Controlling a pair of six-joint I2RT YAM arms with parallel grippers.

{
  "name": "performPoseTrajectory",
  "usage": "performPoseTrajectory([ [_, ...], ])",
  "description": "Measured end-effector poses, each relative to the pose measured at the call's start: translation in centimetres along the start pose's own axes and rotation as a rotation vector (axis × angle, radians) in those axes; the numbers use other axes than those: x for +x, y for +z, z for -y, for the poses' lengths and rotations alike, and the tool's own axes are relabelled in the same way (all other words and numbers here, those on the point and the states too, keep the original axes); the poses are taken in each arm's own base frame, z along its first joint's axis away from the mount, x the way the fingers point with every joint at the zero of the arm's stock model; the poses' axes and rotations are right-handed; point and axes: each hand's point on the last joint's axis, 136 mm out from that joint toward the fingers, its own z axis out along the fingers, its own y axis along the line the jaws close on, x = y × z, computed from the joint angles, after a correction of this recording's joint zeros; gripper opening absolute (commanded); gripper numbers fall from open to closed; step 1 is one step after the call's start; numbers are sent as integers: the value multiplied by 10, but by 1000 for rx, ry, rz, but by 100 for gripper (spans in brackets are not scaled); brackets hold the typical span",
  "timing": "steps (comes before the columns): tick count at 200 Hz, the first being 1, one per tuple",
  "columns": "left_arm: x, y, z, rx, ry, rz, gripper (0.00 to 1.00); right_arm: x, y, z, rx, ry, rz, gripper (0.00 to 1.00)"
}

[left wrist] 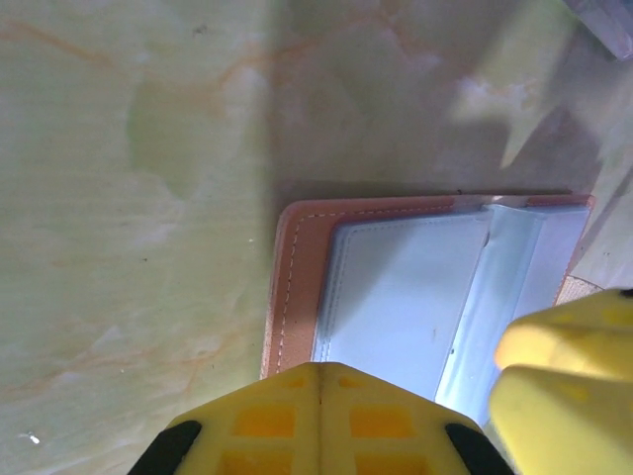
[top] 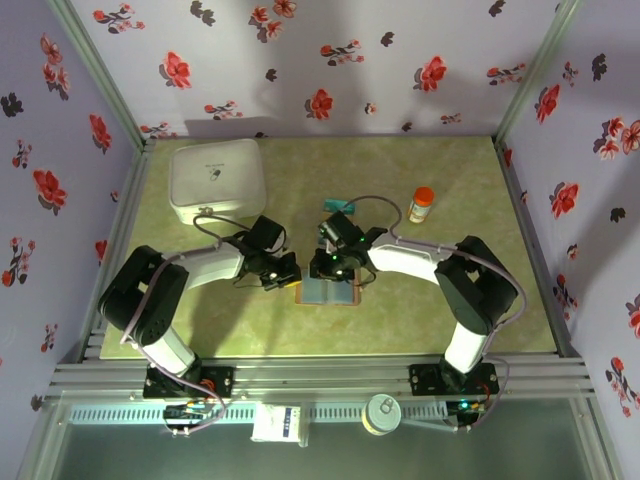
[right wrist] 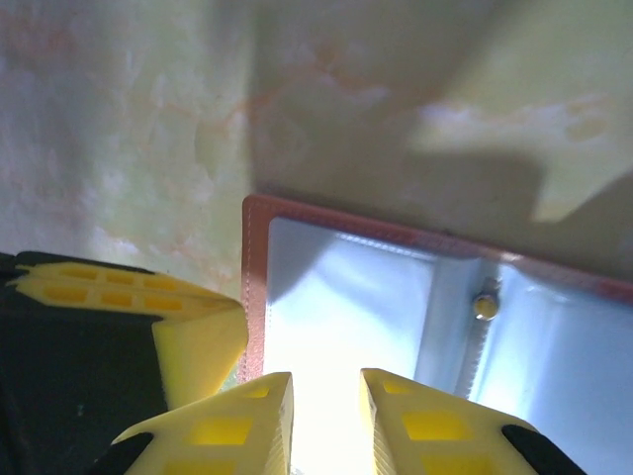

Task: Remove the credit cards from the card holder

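Note:
The card holder (top: 328,292) lies open on the table, brown rim around blue-grey pockets (left wrist: 406,287) (right wrist: 346,307). No card can be made out inside its pockets. A small teal credit card (top: 340,206) lies on the table behind the right arm. My left gripper (top: 283,275) (left wrist: 321,368) is shut, its tips together over the holder's left edge with nothing between them. My right gripper (top: 340,268) (right wrist: 326,381) hovers over the left pocket, jaws a little apart, only the pale pocket showing in the gap. The left gripper's fingers (right wrist: 198,336) stand just beside the holder's brown rim.
A white square box (top: 217,180) stands at the back left. An orange-capped bottle (top: 422,204) stands at the back right. Bare green table (top: 450,330) lies to the right and in front of the holder.

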Motion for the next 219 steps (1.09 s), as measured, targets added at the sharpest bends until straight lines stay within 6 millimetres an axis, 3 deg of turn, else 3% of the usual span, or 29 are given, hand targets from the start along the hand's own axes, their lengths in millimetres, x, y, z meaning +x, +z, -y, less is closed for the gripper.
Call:
performPoseTrajectory([
  [117,5,5,-9,-16,-17,-15,4,19,18,-2,6,9,-40,24],
  [219,5,5,-9,-17,-17,-15,4,21,15,18,110,20,-25,24],
])
